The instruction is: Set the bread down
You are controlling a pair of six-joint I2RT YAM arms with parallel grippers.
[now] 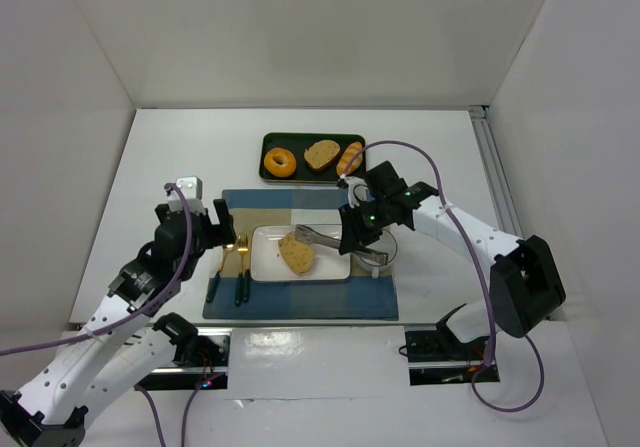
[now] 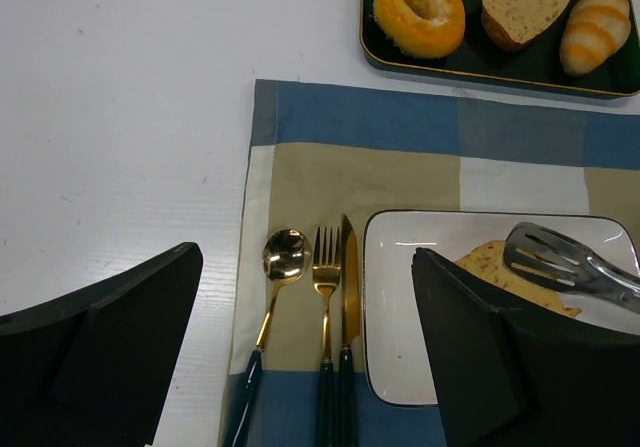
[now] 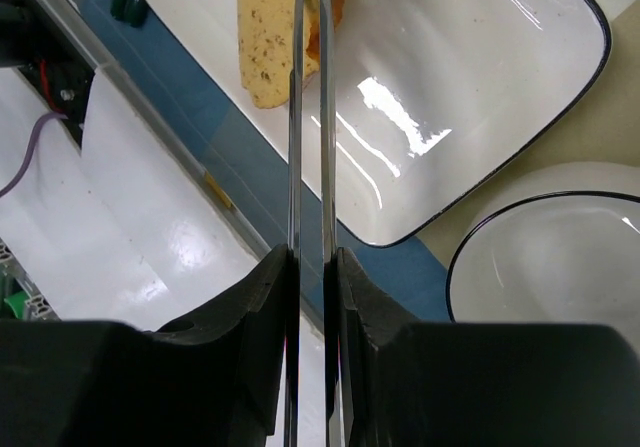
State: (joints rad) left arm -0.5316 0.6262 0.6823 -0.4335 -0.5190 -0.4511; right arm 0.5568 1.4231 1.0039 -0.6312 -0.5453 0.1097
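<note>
flat, elongated oval bread [image 1: 297,254], tan and speckled, thin brown crust, lying left of centre on the white plate [image 1: 264,269]

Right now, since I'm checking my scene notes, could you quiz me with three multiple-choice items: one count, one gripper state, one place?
1. How many baked items sit in the dark tray?
A. two
B. three
C. four

2. What state is the right gripper in?
A. shut on the metal tongs
B. open and empty
C. shut directly on the oval bread slice

3. Where does the oval bread slice lie?
A. in the dark tray
B. clamped in the right gripper
C. on the white rectangular plate

Answers:
1 B: the tray holds a doughnut, a rounder bread slice and a croissant-shaped roll.
2 A: its fingers press the tong handles together.
3 C: the slice rests on the plate, under the tong tips.
</note>
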